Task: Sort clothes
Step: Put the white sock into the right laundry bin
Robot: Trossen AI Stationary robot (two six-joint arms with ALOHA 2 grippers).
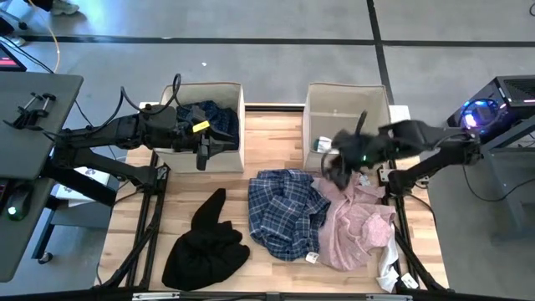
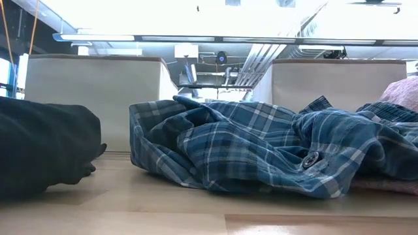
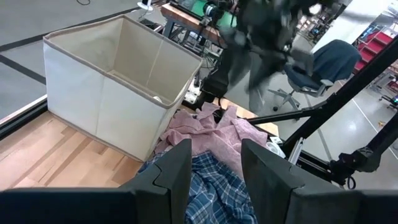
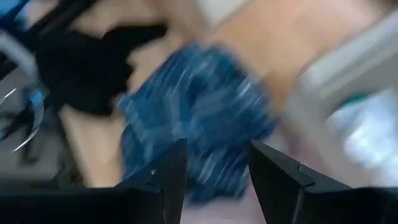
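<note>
- From above, we saw a wooden table [image 1: 276, 125] with two beige cloth bins at its far edge, the left bin [image 1: 235, 100] toward 11 o'clock and the right bin [image 1: 322, 104] toward 1 o'clock.
- The left bin held a dark navy patterned garment [image 1: 219, 117].
- The right bin held a small teal piece [image 1: 323, 144] against its near wall, with something white beside it.
- A black garment [image 1: 205, 242] lay crumpled on the table toward 8 o'clock.
- A blue-white plaid shirt [image 1: 284, 209] lay heaped near the table's centre, touching a pale pink shirt [image 1: 359, 226] at its 3 o'clock side.
- A white piece [image 1: 388, 272], possibly socks, hung at the table's 5 o'clock corner.
- The left gripper [image 1: 203, 152] hovered at the near edge of the left bin; its fingers [image 3: 171, 171] stood apart and held nothing.
- The right gripper [image 1: 334, 171] hovered over the far edge of the pink shirt, just in front of the right bin; its fingers [image 4: 168, 174] stood apart with nothing between them.
</note>
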